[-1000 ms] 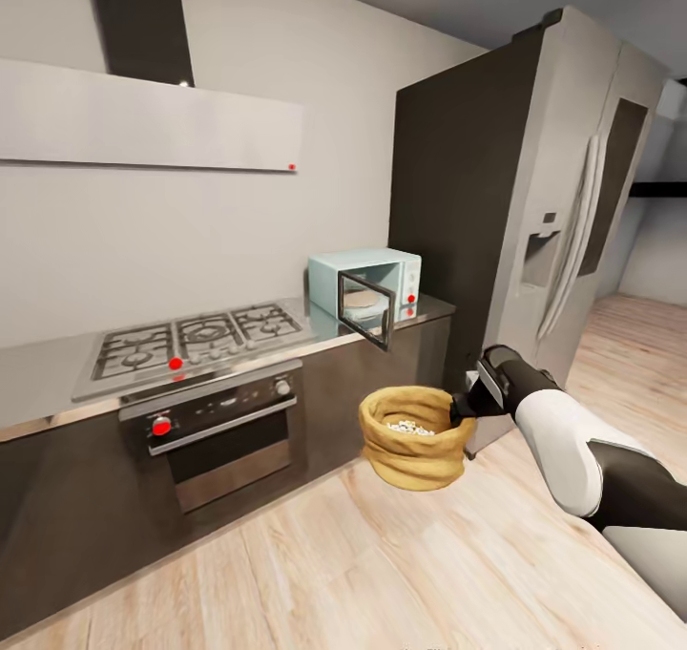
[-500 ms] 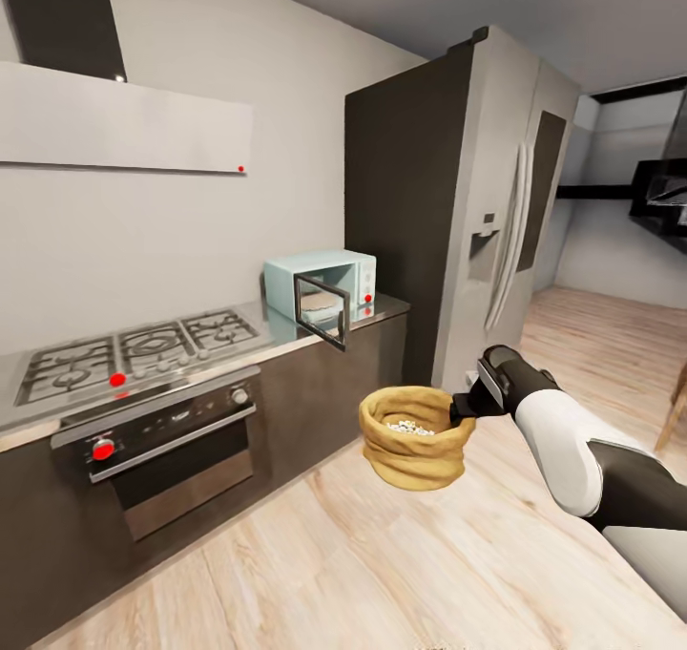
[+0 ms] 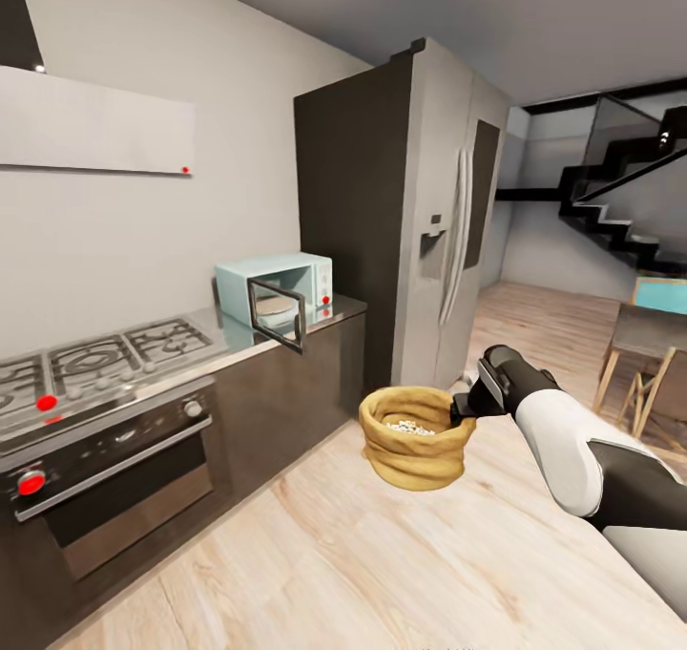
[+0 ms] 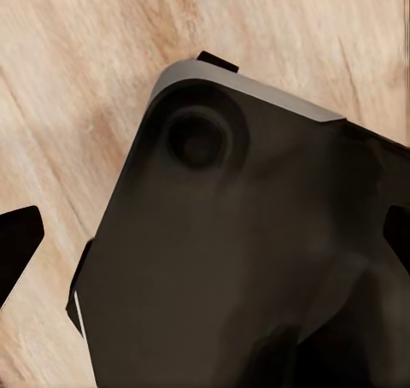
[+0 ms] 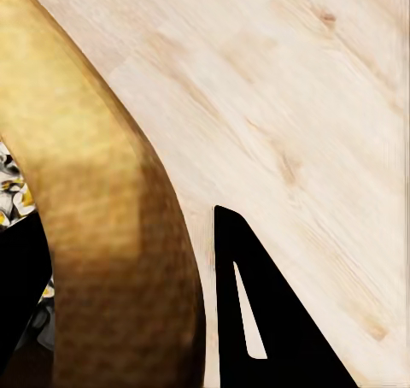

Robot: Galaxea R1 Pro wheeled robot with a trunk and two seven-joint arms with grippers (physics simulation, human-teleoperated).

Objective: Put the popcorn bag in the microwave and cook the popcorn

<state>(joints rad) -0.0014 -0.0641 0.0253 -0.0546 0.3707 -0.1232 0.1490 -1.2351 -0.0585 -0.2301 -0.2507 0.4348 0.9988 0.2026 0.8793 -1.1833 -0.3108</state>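
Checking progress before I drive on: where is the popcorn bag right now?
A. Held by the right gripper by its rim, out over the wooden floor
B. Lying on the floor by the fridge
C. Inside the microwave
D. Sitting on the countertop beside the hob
A: the right gripper pinches the rolled rim of the popcorn bag, which hangs above the wooden floor, white popcorn showing in its mouth.

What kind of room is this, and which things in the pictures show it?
A home kitchen, most likely: a gas hob over a built-in oven, a microwave on the countertop, and a tall fridge. It opens toward stairs.
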